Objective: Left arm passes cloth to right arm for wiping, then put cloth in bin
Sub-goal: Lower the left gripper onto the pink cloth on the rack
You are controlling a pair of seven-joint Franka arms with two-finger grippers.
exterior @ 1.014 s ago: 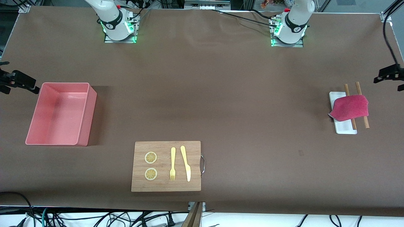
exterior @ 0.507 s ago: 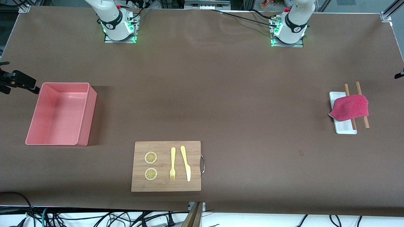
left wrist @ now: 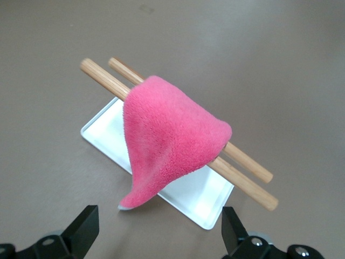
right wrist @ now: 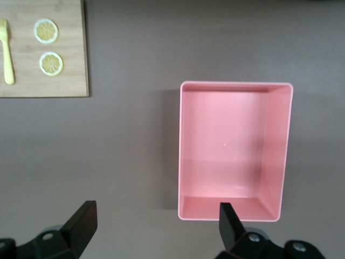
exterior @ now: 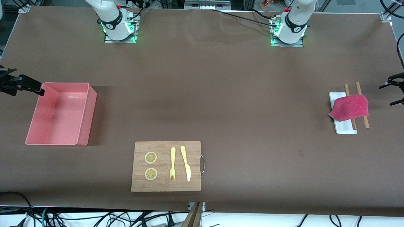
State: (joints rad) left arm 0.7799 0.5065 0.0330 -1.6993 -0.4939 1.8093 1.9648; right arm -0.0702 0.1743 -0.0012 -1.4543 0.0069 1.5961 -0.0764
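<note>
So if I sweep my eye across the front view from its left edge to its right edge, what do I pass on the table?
Right gripper → pink bin → wooden cutting board → white tray with the crimson cloth draped over two chopsticks → left gripper.

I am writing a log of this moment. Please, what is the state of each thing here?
cloth: draped over two wooden sticks and white tray.
bin: upright, empty.
left gripper: open, above cloth.
right gripper: open, above bin.
cutting board: carries lemon slices, fork, knife.
</note>
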